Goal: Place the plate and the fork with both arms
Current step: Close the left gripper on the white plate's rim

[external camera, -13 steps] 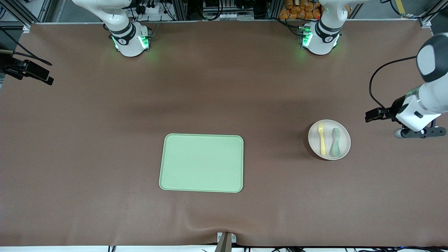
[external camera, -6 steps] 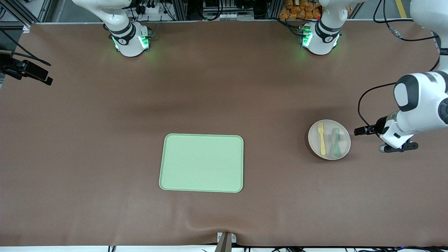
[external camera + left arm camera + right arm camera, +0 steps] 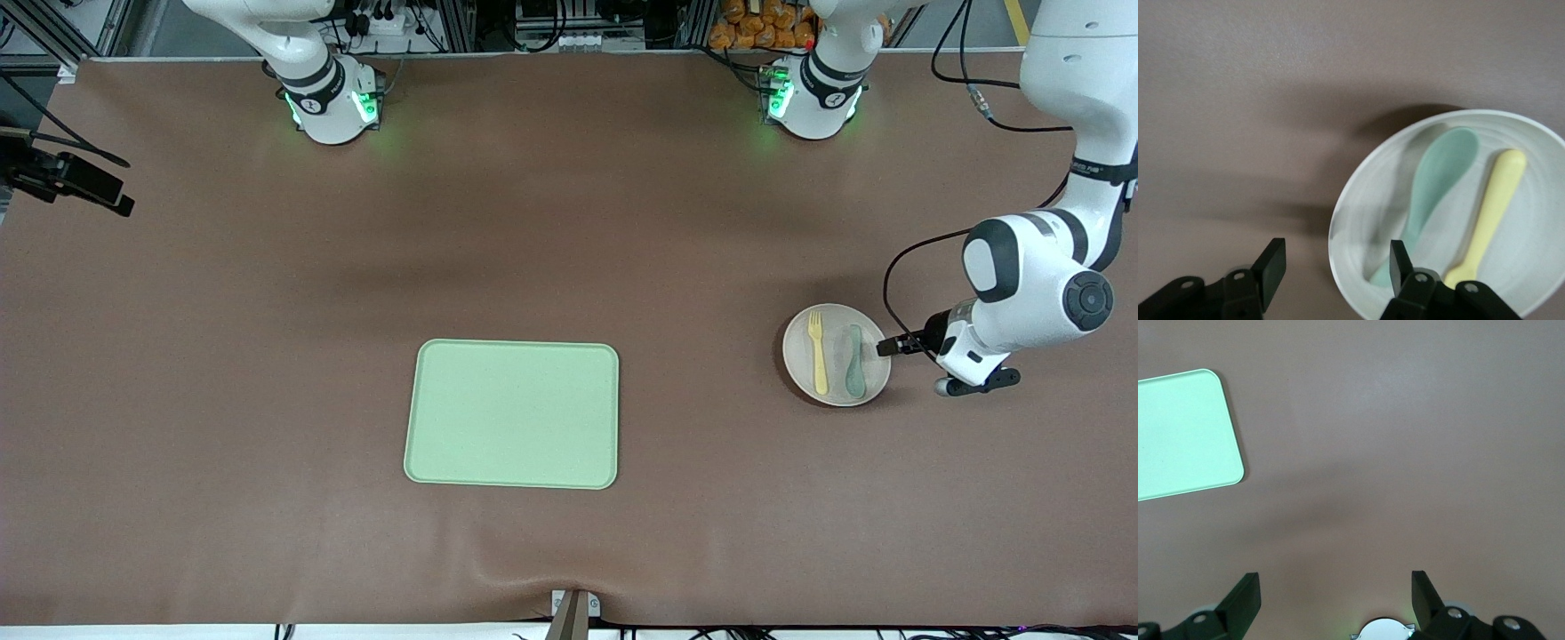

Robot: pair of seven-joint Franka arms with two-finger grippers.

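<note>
My left hand (image 3: 1331, 267), spread, straddles the plate (image 3: 836, 355) rim; the plastic looks light, stiff and slick, so I'd pinch that raised edge while fork (image 3: 816, 353) and spoon (image 3: 854, 360) ride loose.

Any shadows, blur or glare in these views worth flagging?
Front view: even light, soft arm shadow beside the plate, green base glow on the table. Left wrist view: the spoon and fork slightly soft, dark shadow bands. Right wrist view: the tray looks washed out.
</note>
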